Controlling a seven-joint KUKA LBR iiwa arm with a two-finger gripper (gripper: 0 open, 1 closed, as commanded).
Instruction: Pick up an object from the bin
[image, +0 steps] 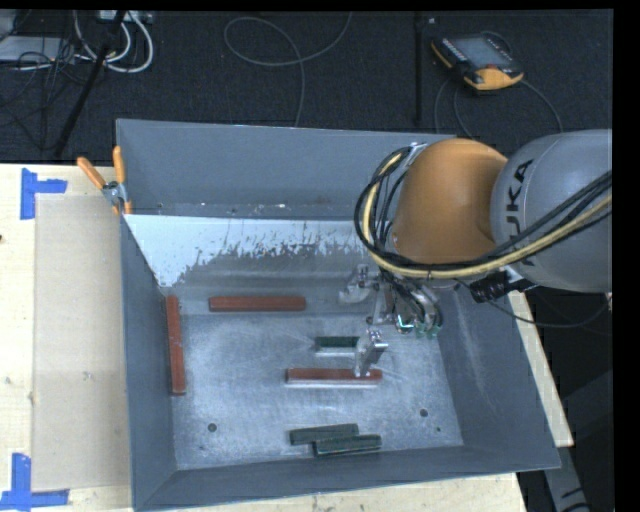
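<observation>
My gripper (364, 328) hangs low in the right half of the bin, under the orange wrist cover. Its two metal fingers stand apart, open, with nothing seen between them. The lower fingertip (376, 352) is at the right end of a red-brown bar (330, 376) that lies flat across the bin's middle. A short dark green bar (335, 343) lies just left of that finger, above the red-brown bar. The upper finger (355, 285) is near the back slope.
Another red-brown bar (256, 303) lies flat at the back centre. A third red-brown bar (176, 345) runs along the left wall. Two dark green bars (335, 438) lie side by side near the front wall. The arm covers the bin's right rear corner.
</observation>
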